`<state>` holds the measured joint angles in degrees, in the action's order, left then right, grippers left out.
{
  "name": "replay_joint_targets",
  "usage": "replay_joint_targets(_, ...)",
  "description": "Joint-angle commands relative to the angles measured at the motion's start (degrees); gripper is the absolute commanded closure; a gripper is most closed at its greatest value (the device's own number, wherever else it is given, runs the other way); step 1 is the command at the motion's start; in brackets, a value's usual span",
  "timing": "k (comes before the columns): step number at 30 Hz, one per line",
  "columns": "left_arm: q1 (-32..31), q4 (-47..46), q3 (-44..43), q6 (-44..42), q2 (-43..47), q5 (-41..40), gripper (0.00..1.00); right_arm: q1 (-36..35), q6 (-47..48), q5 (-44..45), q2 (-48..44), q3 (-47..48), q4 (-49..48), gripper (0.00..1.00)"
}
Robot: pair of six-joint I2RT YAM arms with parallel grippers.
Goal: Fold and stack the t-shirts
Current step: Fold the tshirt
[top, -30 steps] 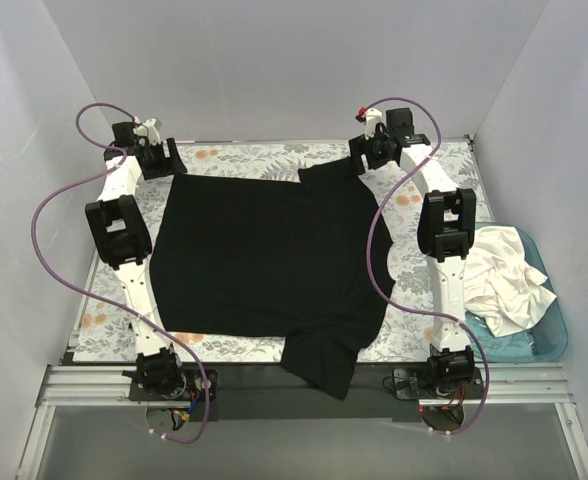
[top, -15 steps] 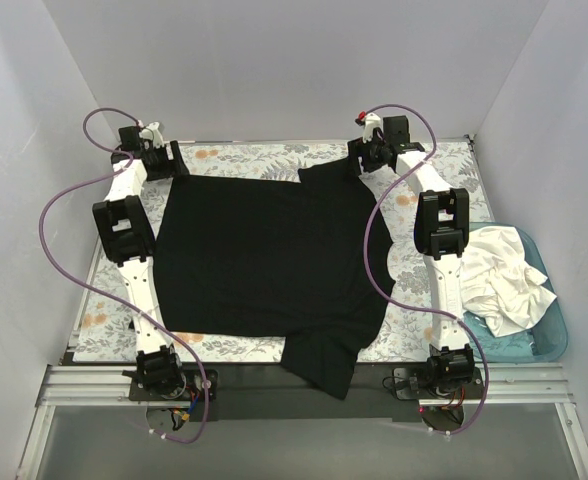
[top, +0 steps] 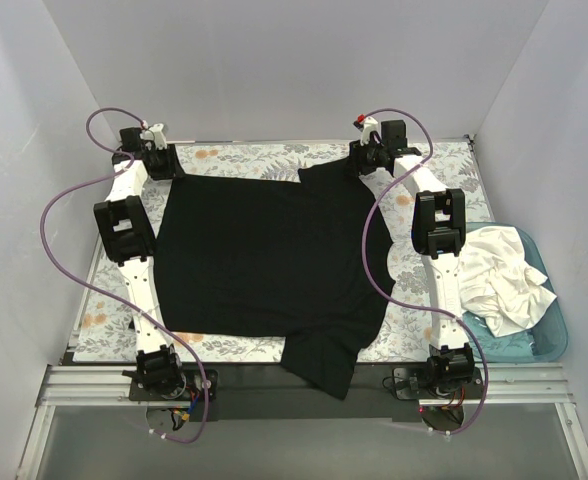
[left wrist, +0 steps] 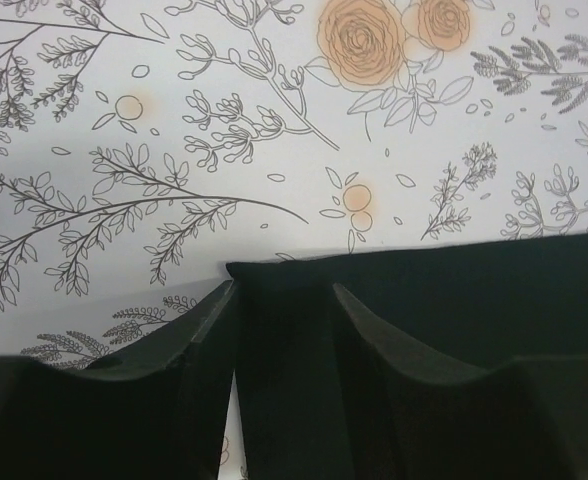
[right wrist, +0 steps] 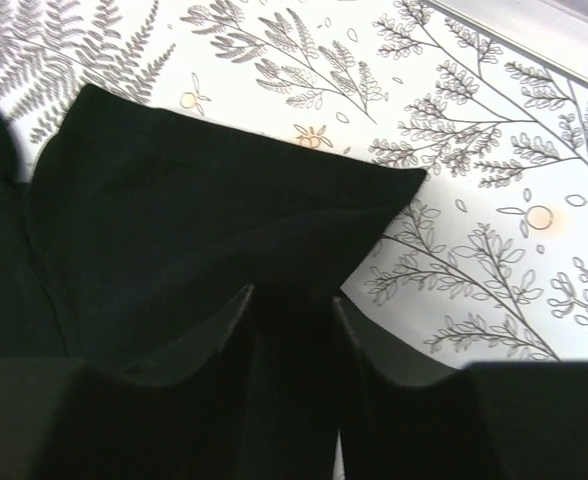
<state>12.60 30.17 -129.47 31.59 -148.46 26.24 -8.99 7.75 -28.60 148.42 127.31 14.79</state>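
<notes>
The black t-shirt [top: 269,265] lies spread flat on the floral sheet [top: 254,155], with its near sleeve hanging over the front edge. My left gripper [top: 164,168] is at the shirt's far left corner. In the left wrist view its jaws [left wrist: 279,290] stand a narrow gap apart, astride the flat corner of the shirt [left wrist: 454,290]. My right gripper [top: 362,162] is at the far right sleeve. Its jaws [right wrist: 294,295] stand a narrow gap apart over the flat sleeve [right wrist: 194,190]. The white t-shirts [top: 504,275] lie crumpled in the tub.
The teal tub [top: 554,340] stands at the table's right edge beside the right arm. Grey walls close in the left, far and right sides. The floral sheet shows beyond the shirt in both wrist views [left wrist: 274,120] [right wrist: 474,120].
Both arms have lowered their grippers slightly toward the table. The black t-shirt has not visibly moved.
</notes>
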Motion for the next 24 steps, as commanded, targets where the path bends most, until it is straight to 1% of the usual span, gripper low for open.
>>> replay_joint_targets(1,-0.5,2.3,0.3,-1.9,0.0,2.6,0.61,0.1,-0.6,-3.8,-0.5,1.9,-2.8,0.6)
replay_joint_targets(2,-0.5,2.3,0.1,-1.9,-0.1,2.2,0.62,0.2,-0.6,-4.1,-0.6,1.7,-2.8,0.64)
replay_joint_targets(3,-0.5,2.3,-0.1,-1.8,-0.2,2.1,0.62,0.2,-0.5,-4.3,-0.7,1.6,-2.8,0.7)
replay_joint_targets(5,-0.5,2.2,-1.0,-1.7,-0.9,2.0,0.63,0.1,-0.5,-4.8,-1.0,1.3,-2.8,0.77)
replay_joint_targets(6,-0.5,2.2,-1.4,-1.4,-1.1,1.9,0.64,0.1,-0.4,-5.1,-1.1,1.3,-2.8,0.85)
replay_joint_targets(7,-0.5,2.0,-1.8,-0.9,-1.5,1.8,0.66,0.2,-0.3,-5.5,-1.2,1.3,-2.8,0.89)
replay_joint_targets(8,-0.5,1.6,-2.1,-0.6,-1.6,1.3,0.67,0.1,-0.2,-5.6,-1.6,1.2,-2.8,0.92)
replay_joint_targets(9,-0.5,1.1,-2.6,-0.1,-1.7,0.8,0.67,0.1,-0.2,-5.8,-1.7,1.3,-2.9,0.98)
replay_joint_targets(14,-0.6,-0.6,-3.4,0.8,-2.4,-1.0,0.59,0.1,0.2,-6.2,-2.5,1.3,-3.4,0.99)
replay_joint_targets(16,-0.6,-0.5,-3.9,0.8,-2.6,-1.3,0.59,0.1,0.4,-6.3,-2.7,1.0,-3.6,0.99)
replay_joint_targets(20,-0.7,-0.2,-3.2,0.2,-2.6,-1.1,0.62,0.1,0.5,-6.3,-3.0,0.8,-3.6,0.99)
replay_joint_targets(23,-0.8,0.1,-2.5,-0.2,-2.5,0.0,0.73,0.1,0.7,-6.3,-3.0,0.8,-3.7,0.99)
replay_joint_targets(24,-0.7,0.1,-2.5,0.0,-2.7,0.0,0.83,0.2,0.7,-6.4,-3.1,0.8,-3.7,0.99)
